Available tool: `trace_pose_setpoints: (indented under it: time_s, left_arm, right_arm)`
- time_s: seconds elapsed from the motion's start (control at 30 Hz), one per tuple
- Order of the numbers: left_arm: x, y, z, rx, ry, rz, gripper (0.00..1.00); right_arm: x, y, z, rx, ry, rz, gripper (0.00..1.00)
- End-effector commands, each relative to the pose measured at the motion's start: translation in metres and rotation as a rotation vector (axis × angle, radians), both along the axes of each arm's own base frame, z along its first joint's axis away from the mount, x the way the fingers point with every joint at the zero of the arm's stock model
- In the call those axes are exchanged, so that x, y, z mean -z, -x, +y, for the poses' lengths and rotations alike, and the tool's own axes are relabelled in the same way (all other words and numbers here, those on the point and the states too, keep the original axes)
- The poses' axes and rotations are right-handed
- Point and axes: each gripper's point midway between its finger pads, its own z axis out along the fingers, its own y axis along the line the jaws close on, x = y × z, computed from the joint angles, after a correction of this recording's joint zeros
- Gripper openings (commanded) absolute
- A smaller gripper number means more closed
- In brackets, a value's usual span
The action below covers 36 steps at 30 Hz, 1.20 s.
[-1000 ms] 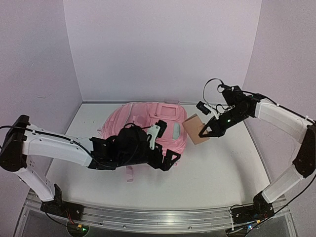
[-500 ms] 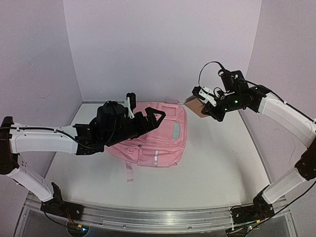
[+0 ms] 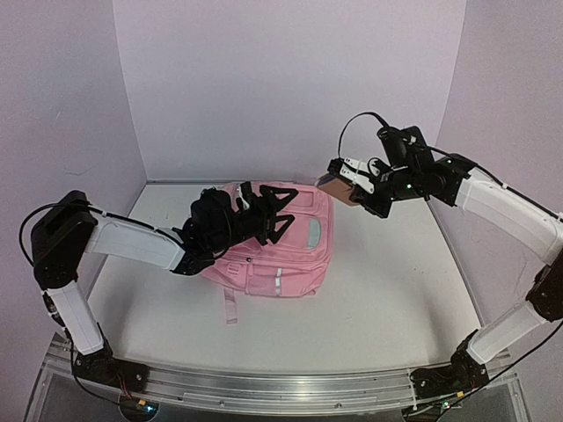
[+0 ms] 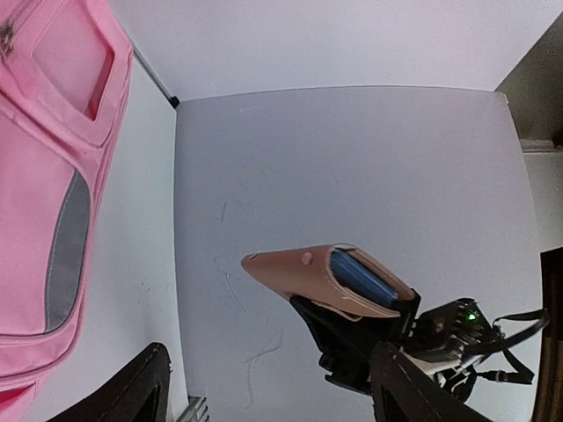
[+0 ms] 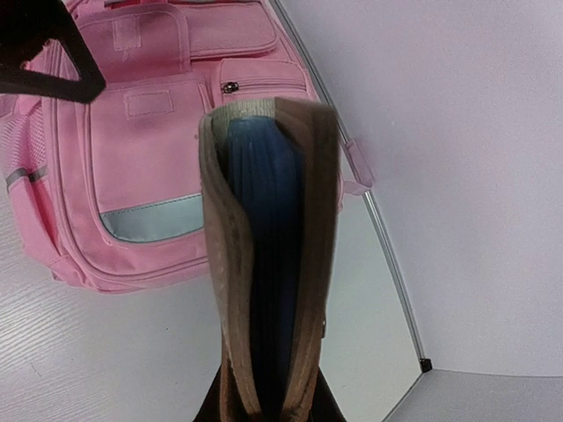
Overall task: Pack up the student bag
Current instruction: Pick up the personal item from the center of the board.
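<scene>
The pink student bag (image 3: 281,255) lies flat on the white table, front pockets and grey stripe facing up. It also shows in the left wrist view (image 4: 53,176) and the right wrist view (image 5: 149,167). My left gripper (image 3: 268,214) hovers over the bag's upper part, its jaws wide apart and empty (image 4: 268,378). My right gripper (image 3: 352,189) is shut on a tan leather notebook with blue pages (image 3: 335,188), held in the air just past the bag's far right corner. The notebook fills the right wrist view (image 5: 273,264) and shows in the left wrist view (image 4: 325,281).
Purple walls (image 3: 290,79) close in the table at the back and both sides. A metal rail (image 3: 264,387) runs along the near edge. A pink strap (image 3: 230,308) trails from the bag toward the front. Bare table (image 3: 387,290) lies right of the bag.
</scene>
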Motion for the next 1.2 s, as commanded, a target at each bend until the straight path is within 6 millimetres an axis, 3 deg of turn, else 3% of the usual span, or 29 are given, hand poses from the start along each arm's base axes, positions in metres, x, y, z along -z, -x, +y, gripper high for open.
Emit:
trace_pose_setpoints:
  time_s: [0.0,0.37,0.67,0.9,1.17]
  left_arm:
    - [-0.049,0.013,-0.019,0.144,0.229,-0.037,0.78]
    - [-0.046,0.011,-0.032,0.192,0.279,-0.009,0.88]
    - [-0.041,0.009,-0.051,0.262,0.312,0.002,0.82]
    - [-0.038,0.008,-0.051,0.254,0.328,0.007,0.8]
    - [-0.036,0.008,-0.042,0.222,0.335,-0.001,0.81]
  right_arm:
    - [-0.033,0.002,0.011,-0.045,-0.012,-0.12,0.0]
    - [-0.019,0.006,0.015,-0.07,0.053,-0.132,0.0]
    - [-0.014,0.012,0.024,-0.104,0.09,-0.143,0.01]
    - [-0.001,0.016,0.026,-0.12,0.137,-0.149,0.02]
    - [-0.002,0.016,0.026,-0.102,0.127,-0.149,0.0]
